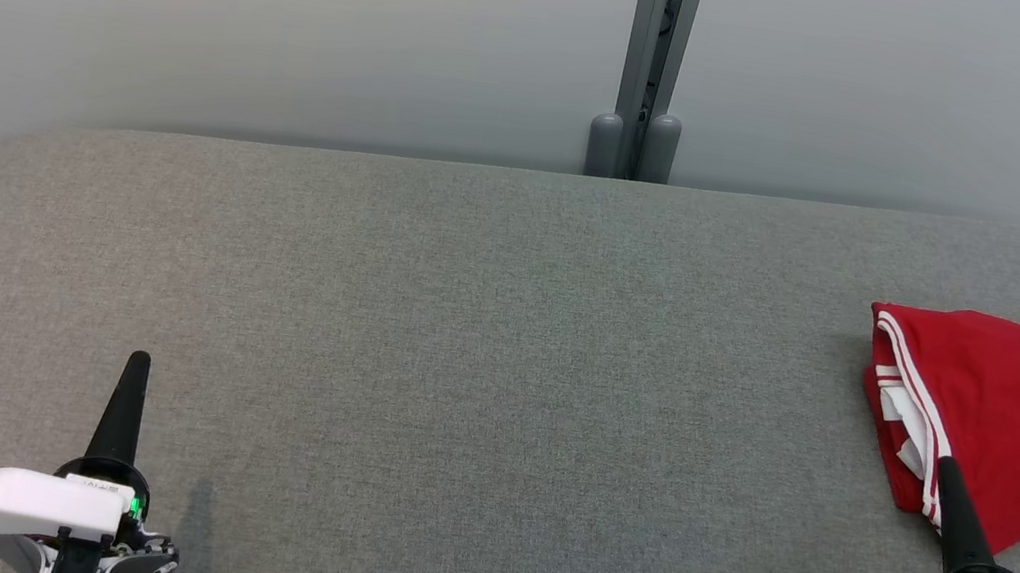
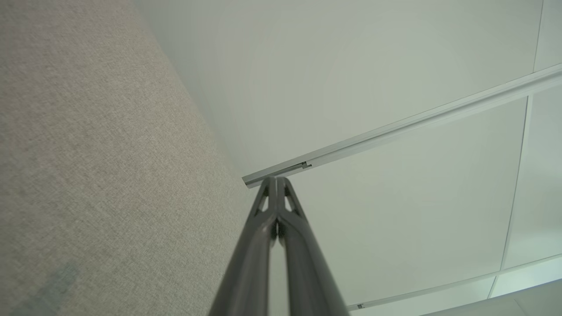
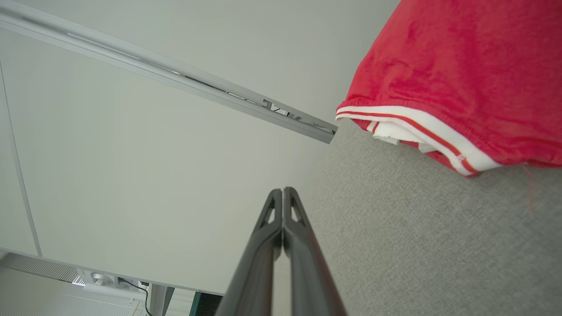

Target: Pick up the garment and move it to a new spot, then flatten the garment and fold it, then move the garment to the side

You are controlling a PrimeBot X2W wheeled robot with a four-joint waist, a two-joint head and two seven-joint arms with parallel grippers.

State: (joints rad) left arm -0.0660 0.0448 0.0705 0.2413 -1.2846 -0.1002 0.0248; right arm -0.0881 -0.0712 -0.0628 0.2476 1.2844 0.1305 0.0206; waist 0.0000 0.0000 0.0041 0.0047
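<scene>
Far left, low in the head view: left claw [image 1: 138, 362], both dark fingers pressed together into one spike, nothing between them. It points up the view over bare bench [image 1: 504, 326], well apart from the cloth. A white wrist housing [image 1: 23, 499] sits behind it, with a small green light and a black module with a teal end at the corner.

In the left wrist view the left claw [image 2: 276, 181] has its tips meeting and no gap. Grey bench fabric [image 2: 88, 153] lies on its left, pale wall [image 2: 373, 66] beyond, and a light rail [image 2: 395, 127] runs slanted across the wall.

Middle of the head view: a grey woven bench top with rounded corners. A pale wall [image 1: 259, 6] stands behind it, and a grey upright post [image 1: 649, 65] splits the wall just right of centre.

Right side: the garment [image 1: 1015, 423], red with white-and-red striped trim, lies bunched and roughly folded on the bench near the right edge, partly cut off by the frame. White inner layers show at its left side.

Right claw [image 1: 946, 465], lower right, is closed tight and holds nothing. Its tip overlaps the garment's lower left trim in the head view.

In the right wrist view the right claw [image 3: 283, 191] has its fingers pressed together. The garment [image 3: 461, 66] is up and to the right, with a strip of bench [image 3: 417, 245] between tip and hem, so no grip. Whether they touch, I cannot tell. A rail [image 3: 175, 72] crosses the wall behind.
</scene>
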